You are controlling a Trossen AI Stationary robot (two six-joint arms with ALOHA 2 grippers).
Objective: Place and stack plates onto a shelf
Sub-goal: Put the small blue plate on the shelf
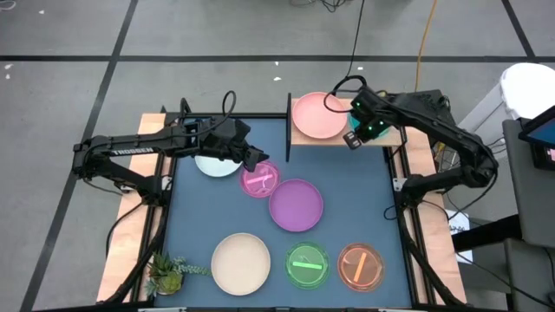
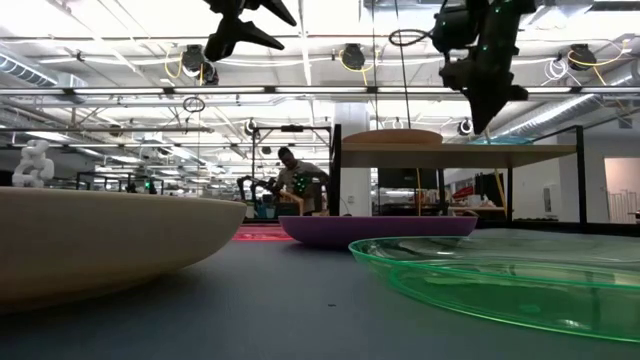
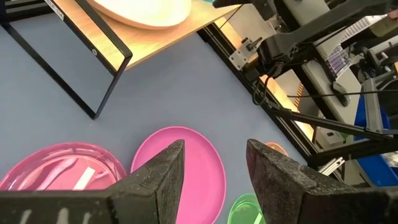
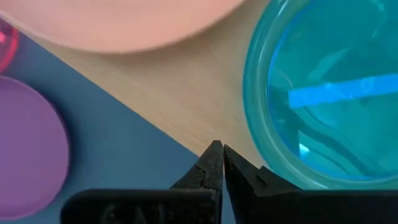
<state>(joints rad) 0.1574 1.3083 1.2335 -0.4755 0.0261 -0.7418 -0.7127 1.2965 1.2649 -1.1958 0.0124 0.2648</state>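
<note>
The shelf (image 1: 381, 139) is a light-wood board at the table's far side, with a black upright (image 1: 289, 126) at its left end. A salmon pink plate (image 1: 318, 115) lies flat on it. A teal translucent plate (image 4: 329, 93) lies beside it on the board, hidden under my right arm in the high view. My right gripper (image 4: 217, 155) is shut and empty, just above the board's near edge next to the teal plate. My left gripper (image 3: 214, 149) is open and empty, raised above the pink translucent plate (image 1: 260, 180) and next to the white-blue plate (image 1: 212, 165).
On the blue mat lie a purple plate (image 1: 297, 204), a cream plate (image 1: 241, 263), a green translucent plate (image 1: 307, 266) and an orange translucent plate (image 1: 361, 266). A small plant (image 1: 169, 273) stands at the near left corner. Wooden rails run along both sides.
</note>
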